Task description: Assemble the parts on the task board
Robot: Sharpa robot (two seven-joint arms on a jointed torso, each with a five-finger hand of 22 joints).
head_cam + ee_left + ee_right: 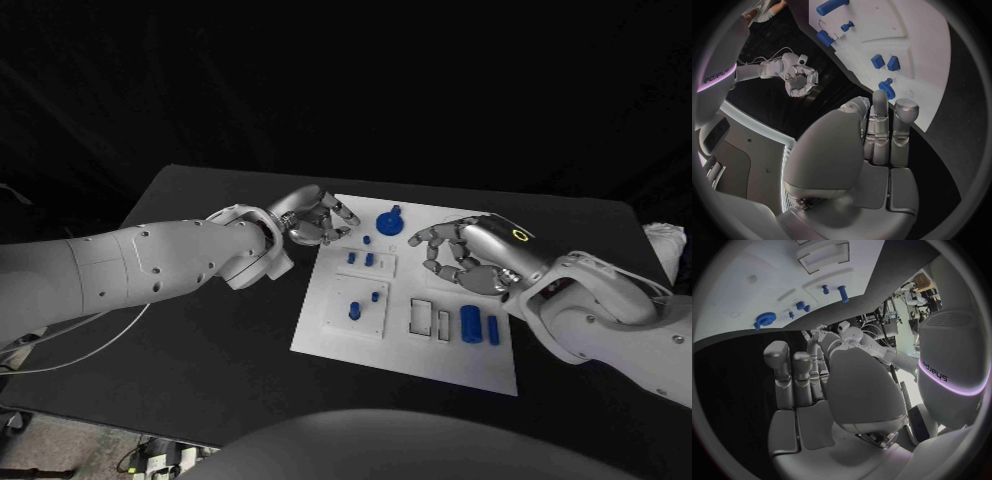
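The white task board point(325, 330) lies in the middle of the black table. On it are a blue gear point(391, 220) at the far edge, small blue pegs point(361, 258) in a raised block, and two blue cylinders point(472, 321) near two rectangular slots. My left hand point(312, 216) hovers at the board's far left corner, fingers apart, holding nothing. My right hand point(464, 256) hangs over the board's far right part, also holding nothing. In the left wrist view my left hand's fingers point(879, 120) point toward the gear point(886, 89). The right wrist view shows the gear point(764, 319) and pegs point(842, 291).
A second raised block with a blue peg point(356, 311) sits on the board's left half. Bare black table point(202, 330) surrounds the board. A cable point(87, 345) trails off the table's left edge under my left arm.
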